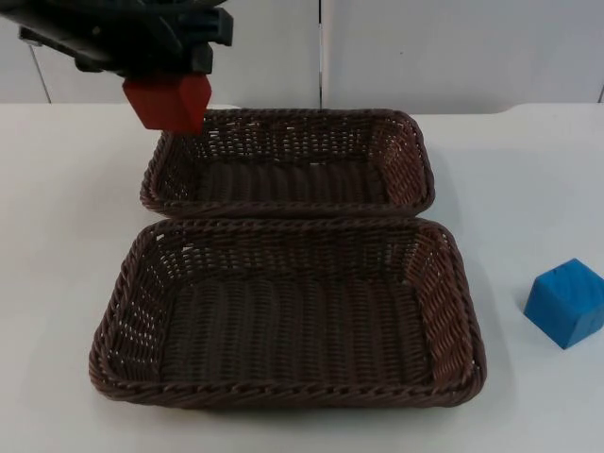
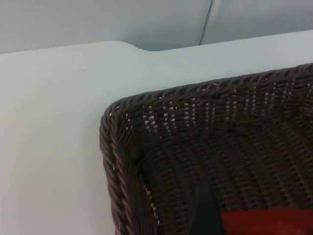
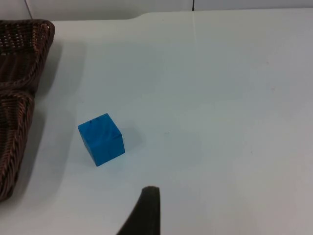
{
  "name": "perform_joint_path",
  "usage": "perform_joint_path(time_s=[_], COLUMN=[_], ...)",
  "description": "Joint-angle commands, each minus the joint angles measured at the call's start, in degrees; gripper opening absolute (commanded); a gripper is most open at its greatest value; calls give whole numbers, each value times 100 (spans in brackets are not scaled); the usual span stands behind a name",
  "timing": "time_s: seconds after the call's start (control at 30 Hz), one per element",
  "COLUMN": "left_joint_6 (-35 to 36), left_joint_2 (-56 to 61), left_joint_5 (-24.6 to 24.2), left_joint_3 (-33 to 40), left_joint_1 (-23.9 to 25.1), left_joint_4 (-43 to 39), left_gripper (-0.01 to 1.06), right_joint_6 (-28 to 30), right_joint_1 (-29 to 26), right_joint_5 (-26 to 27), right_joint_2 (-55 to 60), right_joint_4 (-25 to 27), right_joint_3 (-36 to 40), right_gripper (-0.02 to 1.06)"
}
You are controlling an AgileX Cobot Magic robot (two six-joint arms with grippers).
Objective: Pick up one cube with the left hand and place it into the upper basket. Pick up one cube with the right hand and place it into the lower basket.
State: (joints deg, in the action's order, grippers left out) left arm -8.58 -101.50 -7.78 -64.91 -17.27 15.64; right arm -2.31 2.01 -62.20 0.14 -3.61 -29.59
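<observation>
Left gripper [image 1: 170, 80] grips red cube [image 1: 170, 102] — fingers mostly hidden.

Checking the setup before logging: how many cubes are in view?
2. The red cube is held in the left hand above the upper brown wicker basket's corner. The blue cube sits on the white table, right of the lower brown wicker basket.

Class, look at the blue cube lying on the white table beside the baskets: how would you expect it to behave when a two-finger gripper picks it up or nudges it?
The blue cube looks rigid with flat faces, so it should probably hold its shape when squeezed. Resting flat on the table, it seems likelier to slide than roll. Its faces look smooth, so it might slip in a loose grip.
</observation>
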Motion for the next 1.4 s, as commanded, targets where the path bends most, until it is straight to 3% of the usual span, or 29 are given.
perform_joint_path(time_s=[0.0,0.57,0.73,1.37], left_joint_6=[-1,-12,-264,-428], left_joint_2=[-201,-1753,-2180,-2937], left_joint_5=[63,-262,-302,-385], left_joint_3=[-249,-1693,-2063,-2267], left_joint_1=[-35,-45,-245,-338], left_joint_4=[-6,17,17,150], left_gripper=[0,0,0,0], right_joint_6=[36,40,40,40], right_joint_1=[-15,-15,-15,-15], right_joint_5=[39,39,39,39], right_joint_2=[-14,-14,-14,-14], right_joint_4=[-21,-31,-31,-31], right_joint_3=[8,8,8,8], right_gripper=[85,85,85,85])
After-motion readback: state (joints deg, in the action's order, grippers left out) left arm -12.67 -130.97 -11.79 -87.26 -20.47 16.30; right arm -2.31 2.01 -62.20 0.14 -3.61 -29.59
